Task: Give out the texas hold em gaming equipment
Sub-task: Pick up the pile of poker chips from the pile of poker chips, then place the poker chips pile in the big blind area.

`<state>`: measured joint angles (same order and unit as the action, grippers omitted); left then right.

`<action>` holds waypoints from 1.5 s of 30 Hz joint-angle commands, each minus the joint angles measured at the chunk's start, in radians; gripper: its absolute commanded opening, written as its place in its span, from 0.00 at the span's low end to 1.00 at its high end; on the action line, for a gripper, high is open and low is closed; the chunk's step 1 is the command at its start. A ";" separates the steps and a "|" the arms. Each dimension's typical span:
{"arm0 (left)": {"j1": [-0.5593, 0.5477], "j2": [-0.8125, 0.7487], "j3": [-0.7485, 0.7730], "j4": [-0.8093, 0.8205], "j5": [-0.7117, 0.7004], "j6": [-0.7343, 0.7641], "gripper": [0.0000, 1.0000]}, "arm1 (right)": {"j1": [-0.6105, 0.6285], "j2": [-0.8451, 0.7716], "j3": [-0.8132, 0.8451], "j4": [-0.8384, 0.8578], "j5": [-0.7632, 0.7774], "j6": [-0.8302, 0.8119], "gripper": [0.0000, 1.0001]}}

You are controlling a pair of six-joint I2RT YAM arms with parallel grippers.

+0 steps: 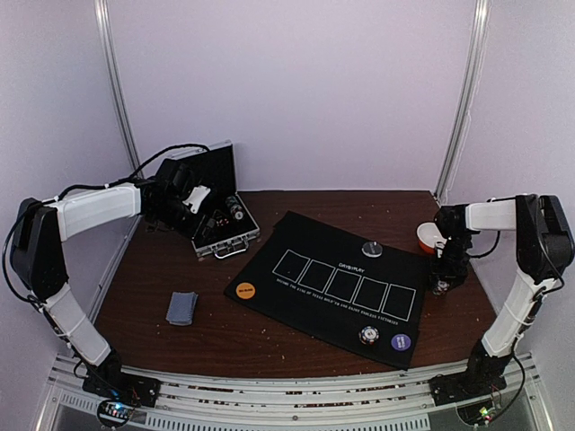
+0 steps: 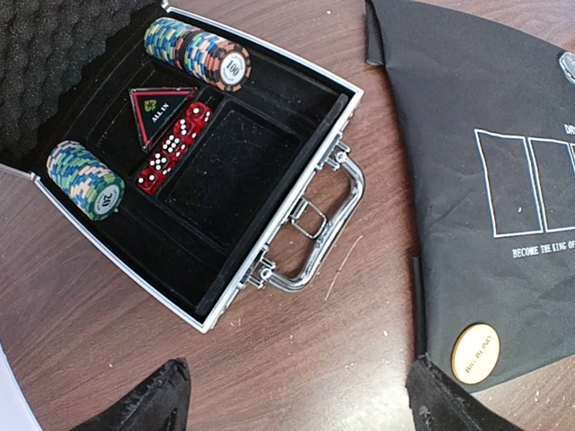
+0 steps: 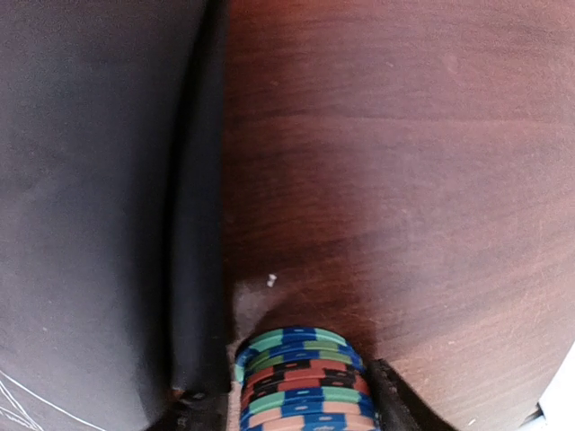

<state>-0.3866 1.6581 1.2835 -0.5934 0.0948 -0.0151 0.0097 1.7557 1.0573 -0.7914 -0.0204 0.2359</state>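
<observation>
A stack of striped poker chips (image 3: 301, 373) stands on the bare wood just off the right edge of the black mat (image 3: 81, 180). My right gripper (image 3: 296, 406) has a finger pressed against each side of the stack. In the top view that gripper (image 1: 440, 280) is low at the mat's right side. My left gripper (image 2: 301, 404) hangs open and empty over the wood between the open case (image 2: 296, 184) and the mat. The case holds two chip stacks (image 2: 202, 52) (image 2: 85, 180). Blue-grey cards (image 1: 181, 307) lie left of the mat. Orange (image 1: 245, 290), purple (image 1: 401, 342) and dark silver (image 1: 372, 248) buttons and a chip stack (image 1: 368, 335) rest on the mat.
An orange-and-white bowl (image 1: 429, 238) sits just behind the right gripper. Red dice (image 2: 175, 148) and a triangular "all in" marker (image 2: 157, 108) lie in the case, whose lid stands upright toward the back wall. The metal handle (image 2: 319, 238) points at the mat.
</observation>
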 commanded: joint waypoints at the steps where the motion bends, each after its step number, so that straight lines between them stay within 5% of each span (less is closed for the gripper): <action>1: 0.009 -0.030 0.000 0.023 0.022 0.015 0.87 | -0.004 0.033 -0.041 0.012 0.069 0.018 0.47; 14: 0.012 -0.042 -0.001 0.023 0.021 0.015 0.87 | -0.012 -0.020 -0.021 0.006 0.112 0.034 0.13; 32: 0.012 -0.048 -0.001 0.024 0.025 0.016 0.87 | -0.017 -0.148 0.059 -0.089 0.077 0.028 0.00; 39: 0.013 -0.047 -0.001 0.023 0.037 0.017 0.87 | 0.144 -0.215 0.150 -0.223 0.108 0.075 0.00; 45: 0.013 -0.047 0.000 0.023 0.054 0.017 0.87 | 0.459 -0.189 0.252 -0.249 0.113 0.206 0.00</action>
<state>-0.3828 1.6417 1.2835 -0.5953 0.1211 -0.0120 0.2943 1.5597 1.2465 -0.9863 0.0814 0.3397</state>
